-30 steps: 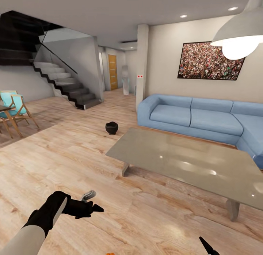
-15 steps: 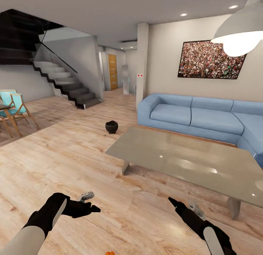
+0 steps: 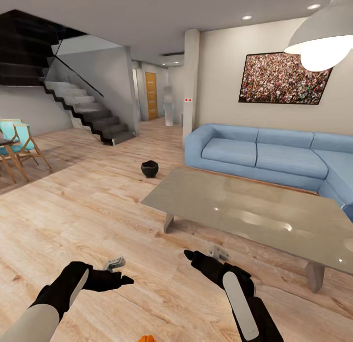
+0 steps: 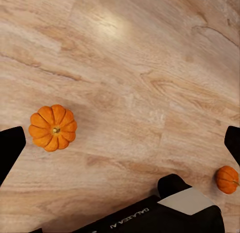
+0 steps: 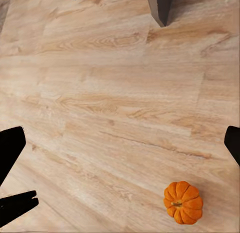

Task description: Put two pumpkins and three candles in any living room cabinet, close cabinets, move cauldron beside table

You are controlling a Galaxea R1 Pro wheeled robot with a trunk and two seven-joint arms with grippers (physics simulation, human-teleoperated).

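Two small orange pumpkins lie on the wood floor under my arms. In the left wrist view the larger pumpkin (image 4: 52, 127) sits by one finger of my open left gripper (image 4: 121, 143), and the other pumpkin (image 4: 227, 179) lies off to the far side. My right gripper (image 5: 121, 143) is open above the floor, with a pumpkin (image 5: 183, 202) off-centre below it. In the head view the left gripper (image 3: 122, 279) and right gripper (image 3: 192, 256) hover low in front of me. The black cauldron (image 3: 150, 169) stands on the floor beyond the glass table (image 3: 255, 209). The candles and cabinet are out of view.
A blue sofa (image 3: 264, 156) runs behind the table. Stairs (image 3: 93, 116) rise at the back left and wooden chairs (image 3: 19, 146) stand at the far left. A table leg (image 5: 160, 5) shows in the right wrist view. A pendant lamp (image 3: 323, 38) hangs at the upper right.
My right arm has swung up from the lower right edge and moved left and forward, towards the middle. The left arm has barely moved. The view has shifted slightly.
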